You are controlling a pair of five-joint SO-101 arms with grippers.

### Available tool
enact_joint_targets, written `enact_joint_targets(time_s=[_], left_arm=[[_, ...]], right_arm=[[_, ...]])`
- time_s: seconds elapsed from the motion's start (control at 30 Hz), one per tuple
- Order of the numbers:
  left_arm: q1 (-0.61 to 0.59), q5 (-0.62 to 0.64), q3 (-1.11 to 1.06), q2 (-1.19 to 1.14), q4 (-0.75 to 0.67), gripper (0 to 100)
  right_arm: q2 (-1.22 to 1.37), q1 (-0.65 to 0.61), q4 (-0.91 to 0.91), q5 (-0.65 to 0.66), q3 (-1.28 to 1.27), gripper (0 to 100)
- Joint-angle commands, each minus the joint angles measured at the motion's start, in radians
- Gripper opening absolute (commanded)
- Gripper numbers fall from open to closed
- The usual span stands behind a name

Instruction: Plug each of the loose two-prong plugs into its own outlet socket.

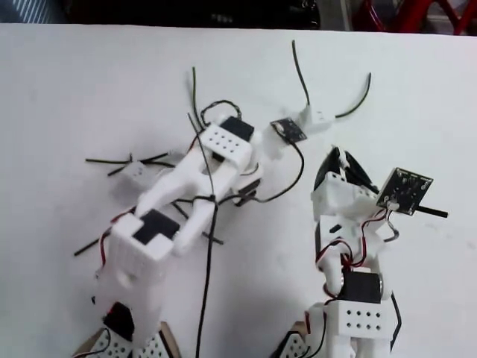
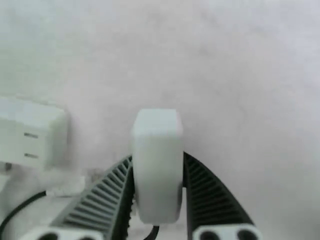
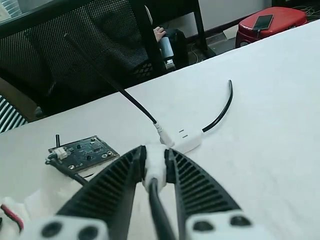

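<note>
Two robot arms work over a white tabletop (image 1: 67, 82). The left gripper (image 2: 158, 162) is clenched on a white plug (image 2: 156, 145), pinched by its flat sides, probably so that the hidden prongs point forward. A socket block (image 2: 30, 137) with two slots sits just beside it.

The right gripper (image 3: 155, 152) grasps a second plug (image 3: 155, 167) by its body. The cord trails back between the fingers, and the plug is aimed at a slotted socket (image 3: 184, 140) close ahead.

From overhead, the slotted socket (image 1: 317, 118) lies at one o'clock from centre. Another white block (image 1: 134, 170) lies at nine o'clock. Neither plug looks seated yet.
</note>
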State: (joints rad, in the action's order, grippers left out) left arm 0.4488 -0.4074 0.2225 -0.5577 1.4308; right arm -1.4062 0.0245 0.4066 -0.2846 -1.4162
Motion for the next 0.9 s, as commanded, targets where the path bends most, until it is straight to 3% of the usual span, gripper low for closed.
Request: enact_joint_targets(time_s=[0.0,0.17,0.33,0.47,0.7,0.87], left_arm=[[0.016,0.06,-0.155,0.197,-0.074,3],[0.016,0.147,-0.324,0.282,-0.245,6],[0.038,0.187,-0.359,0.26,-0.345,20],[0.033,0.186,-0.331,0.231,-0.345,30],[-0.12,0.184,-0.212,0.166,-0.336,30],[-0.193,0.181,-0.048,0.088,-0.252,30]], right_arm=[[-0.013,0.008,-0.024,0.002,0.009,1.6],[-0.013,0.008,-0.024,0.002,0.009,1.6],[-0.013,0.008,-0.024,0.002,0.009,1.6],[-0.013,0.008,-0.019,0.002,0.009,1.6],[-0.013,0.007,-0.019,0.002,0.009,1.6],[-0.013,0.007,-0.019,0.002,0.009,1.6]])
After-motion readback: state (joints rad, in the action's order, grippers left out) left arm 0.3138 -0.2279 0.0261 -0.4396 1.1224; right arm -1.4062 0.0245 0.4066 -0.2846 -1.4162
